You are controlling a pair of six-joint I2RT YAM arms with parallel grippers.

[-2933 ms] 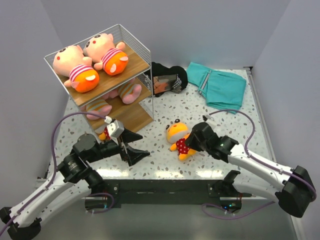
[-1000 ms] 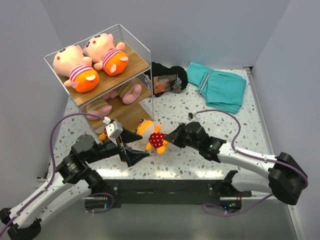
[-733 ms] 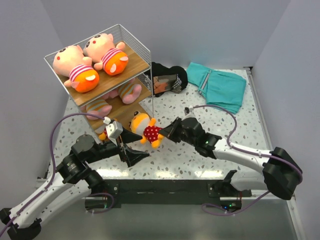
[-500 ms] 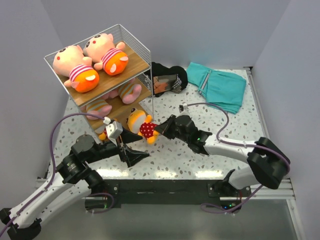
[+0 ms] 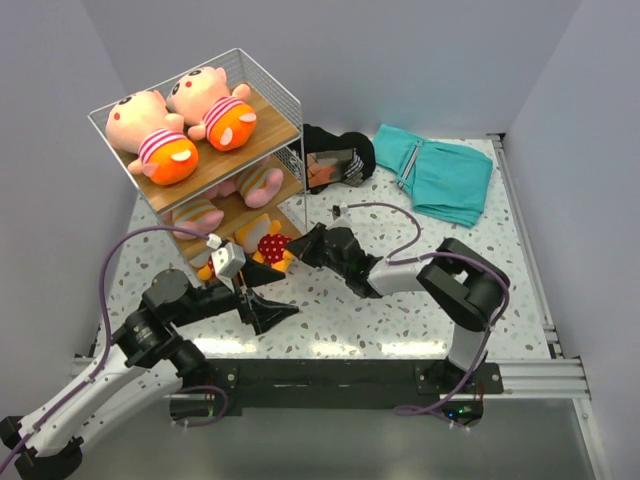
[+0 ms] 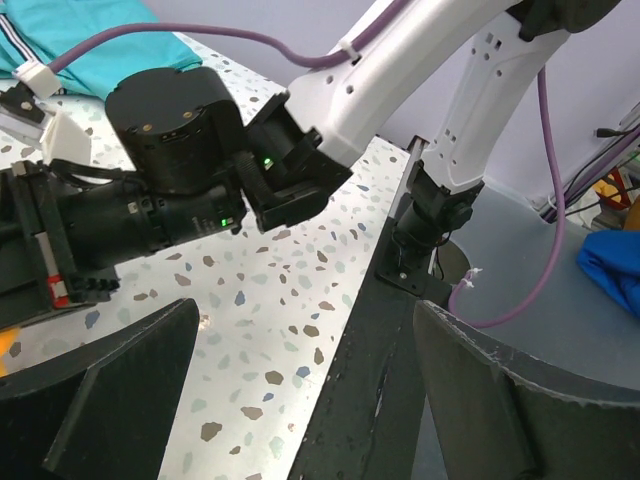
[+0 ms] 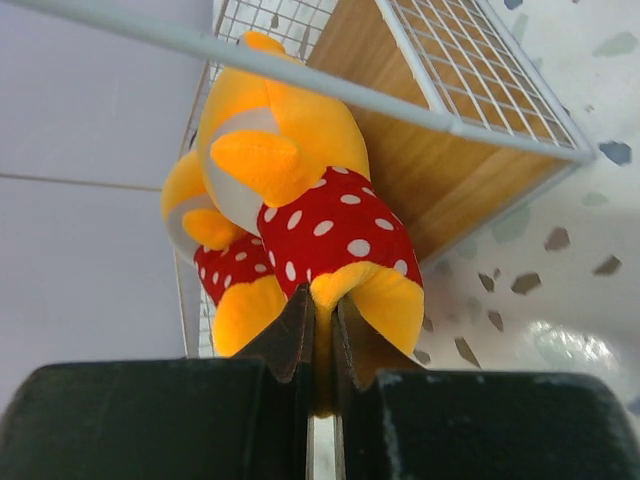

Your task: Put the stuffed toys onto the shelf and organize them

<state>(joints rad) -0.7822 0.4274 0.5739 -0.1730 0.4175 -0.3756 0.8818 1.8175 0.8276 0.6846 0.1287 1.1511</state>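
Right wrist only: right hand [image 7: 318, 310] pinches orange-yellow polka-dot plush toy [image 7: 300, 190] at white-wire wooden shelf [image 7: 450, 150], twin toy [image 7: 230, 265] behind. Left hand [image 6: 300, 400] spread above worktop [image 6: 260, 330].

- The shelf [image 5: 272, 128] is covering most of the striped stuffed toys [image 5: 258, 184] on its middle tier with its top board.
- The gripped polka-dot stuffed toy [image 7: 335, 235] is hiding most of a second polka-dot toy [image 7: 228, 262] behind it.
- The left wrist picture's bottom edge is cropping the left tool [image 6: 305, 325] at its fingers [image 6: 120, 390].

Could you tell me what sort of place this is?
Probably a robotics lab cell: a left arm and right arm bolted to a walled speckled table, with a staged wire shelf of stuffed toys.
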